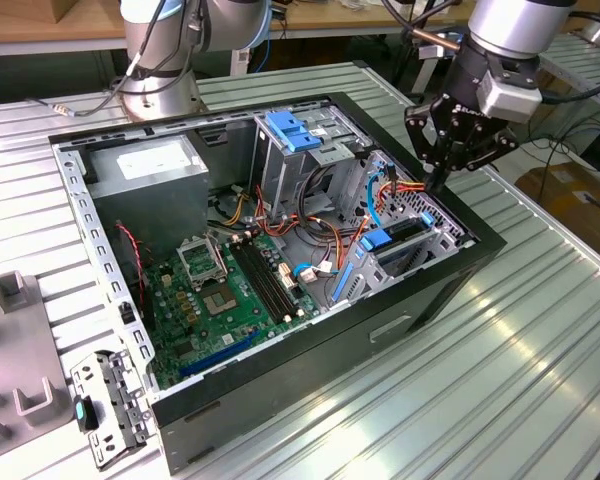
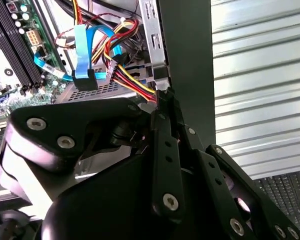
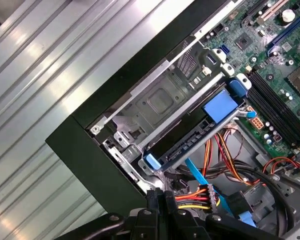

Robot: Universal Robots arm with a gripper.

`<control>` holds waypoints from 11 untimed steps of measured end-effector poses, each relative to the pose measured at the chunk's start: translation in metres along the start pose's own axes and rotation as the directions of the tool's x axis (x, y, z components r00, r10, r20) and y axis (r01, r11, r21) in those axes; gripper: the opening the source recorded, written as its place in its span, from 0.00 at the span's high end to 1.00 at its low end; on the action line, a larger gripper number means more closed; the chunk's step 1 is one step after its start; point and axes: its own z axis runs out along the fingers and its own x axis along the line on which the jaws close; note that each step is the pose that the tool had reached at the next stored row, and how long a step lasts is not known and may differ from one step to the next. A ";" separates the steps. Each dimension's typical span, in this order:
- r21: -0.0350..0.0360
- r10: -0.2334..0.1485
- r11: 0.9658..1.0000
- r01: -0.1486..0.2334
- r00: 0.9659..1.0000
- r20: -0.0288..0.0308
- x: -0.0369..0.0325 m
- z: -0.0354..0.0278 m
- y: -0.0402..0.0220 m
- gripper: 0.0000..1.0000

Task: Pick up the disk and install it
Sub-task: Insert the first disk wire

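You see the gripper (image 1: 442, 183) hanging over the open computer case (image 1: 450, 275), at its corner on the exterior view's right, above a bundle of red, yellow and orange wires (image 3: 195, 196). Its fingers (image 2: 166, 131) are closed on the end of this bundle. The disk (image 3: 190, 137) sits edge-on in the drive bay (image 3: 160, 100) just beside them, blue rails showing, with a blue tab (image 3: 221, 106) on it. No writing is legible. The case rests on a ribbed metal tabletop (image 1: 520, 350).
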 end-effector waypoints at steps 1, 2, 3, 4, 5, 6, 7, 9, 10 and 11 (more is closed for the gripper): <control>-0.002 0.026 1.000 -0.026 1.000 0.000 0.0000 0.0000 0.0000 0.83; -0.004 0.055 0.998 -0.055 0.999 0.000 0.0000 0.0000 0.0000 0.83; -0.006 0.083 0.997 -0.083 0.997 -0.001 0.0000 0.0000 0.0000 0.83; -0.008 0.108 0.994 -0.108 0.994 -0.001 0.0000 0.0000 0.0000 0.83; -0.011 0.148 0.989 -0.148 0.989 -0.002 0.0000 0.0001 0.0000 0.83; -0.013 0.174 0.985 -0.174 0.985 -0.002 0.0000 0.0001 0.0000 0.83; -0.015 0.199 0.980 -0.199 0.980 -0.003 -0.0001 0.0002 0.0000 0.83; -0.017 0.235 0.972 -0.235 0.972 -0.003 0.0000 0.0003 0.0000 0.83; -0.019 0.253 0.967 -0.253 0.967 -0.004 -0.0001 0.0003 0.0000 0.83; -0.020 0.269 0.963 -0.269 0.963 -0.004 -0.0001 0.0004 0.0000 0.83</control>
